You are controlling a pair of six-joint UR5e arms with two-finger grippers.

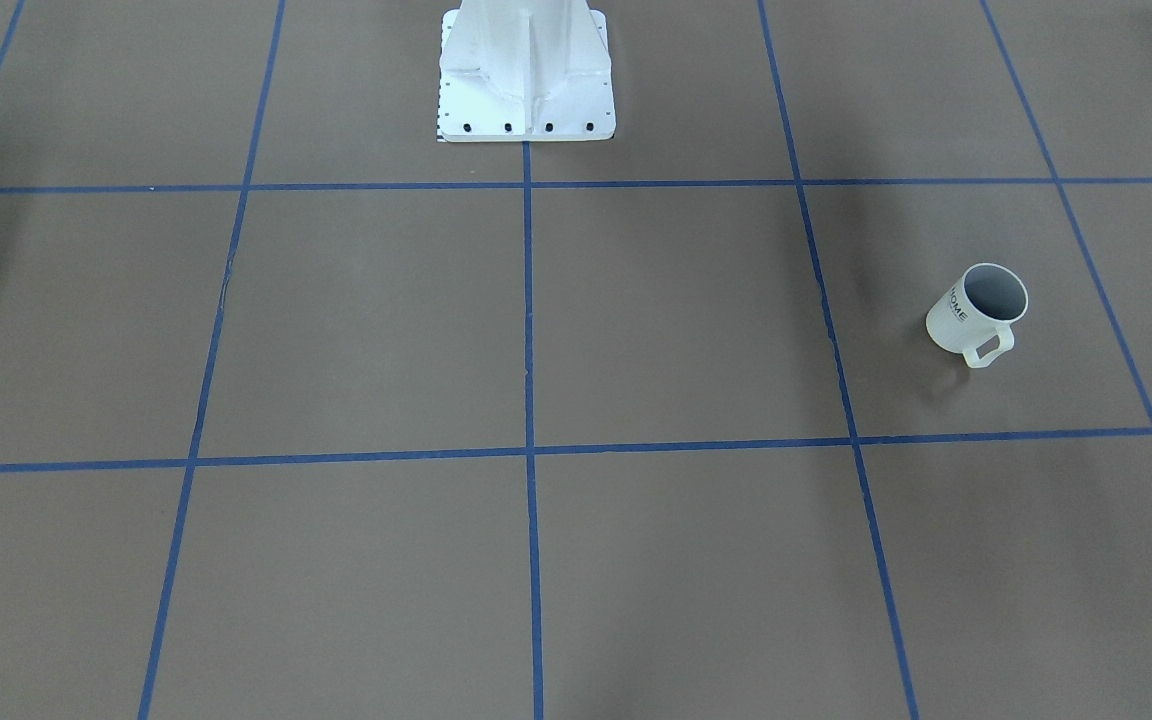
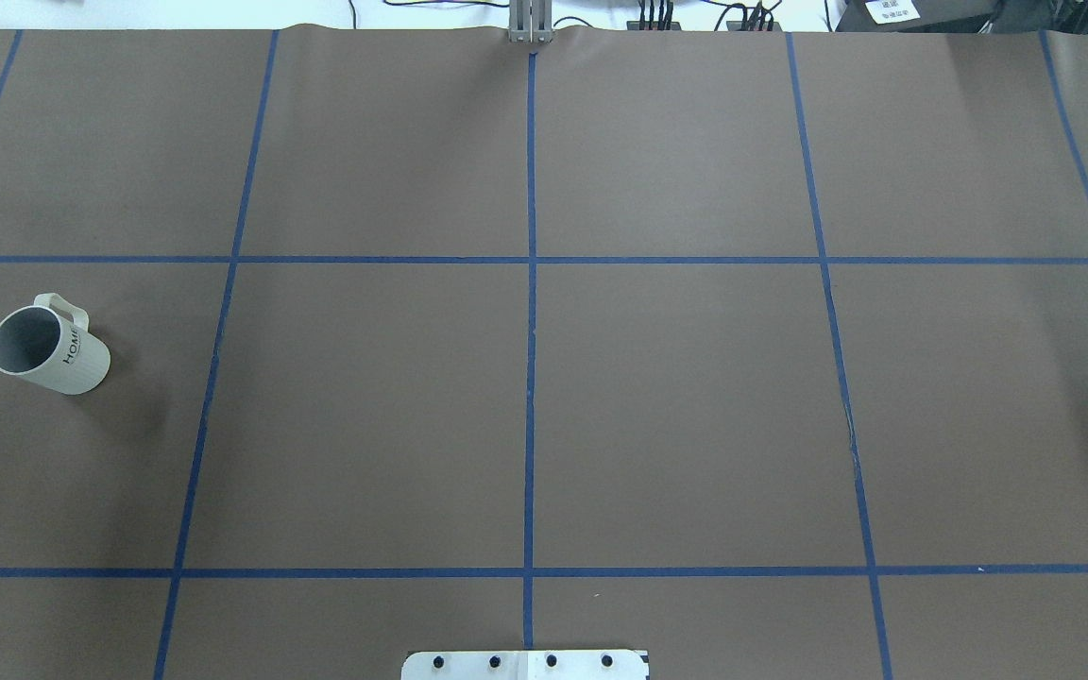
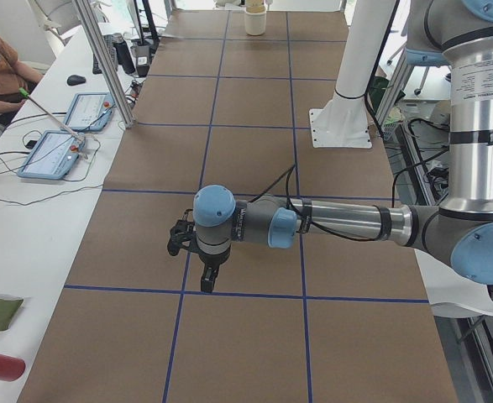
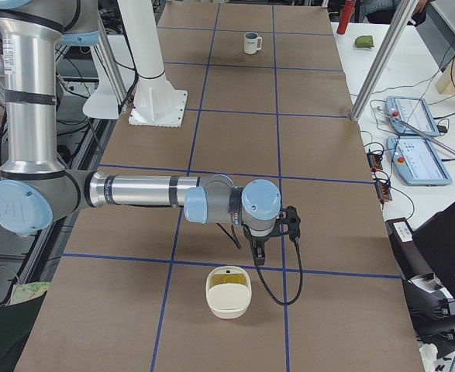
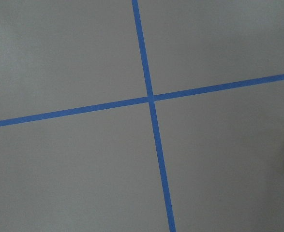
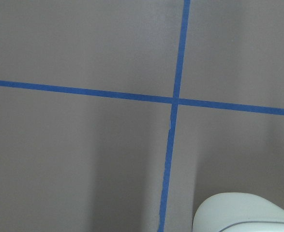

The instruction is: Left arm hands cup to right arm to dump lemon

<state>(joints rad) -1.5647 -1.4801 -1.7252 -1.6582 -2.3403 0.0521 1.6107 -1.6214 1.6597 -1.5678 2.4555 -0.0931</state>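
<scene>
The cream-white cup [image 2: 48, 351] with "HOME" lettering stands upright on the brown table at the robot's left, handle toward the far side. It also shows in the front view [image 1: 976, 315] and, small and far, in the right side view [image 4: 250, 43]. Its grey inside shows no lemon; the lemon is hidden or out of view. The left gripper [image 3: 197, 252] hangs above the table on the near arm in the left side view. The right gripper [image 4: 277, 229] hangs likewise in the right side view. Neither touches the cup. I cannot tell whether either is open or shut.
A cream container [image 4: 227, 292] with a yellowish inside sits on the table past the right gripper; its rim shows in the right wrist view [image 6: 243, 215]. The white robot base [image 1: 526, 80] stands midway along the table's edge. Blue tape lines grid the table. Tablets [image 4: 413, 139] lie on the operators' side.
</scene>
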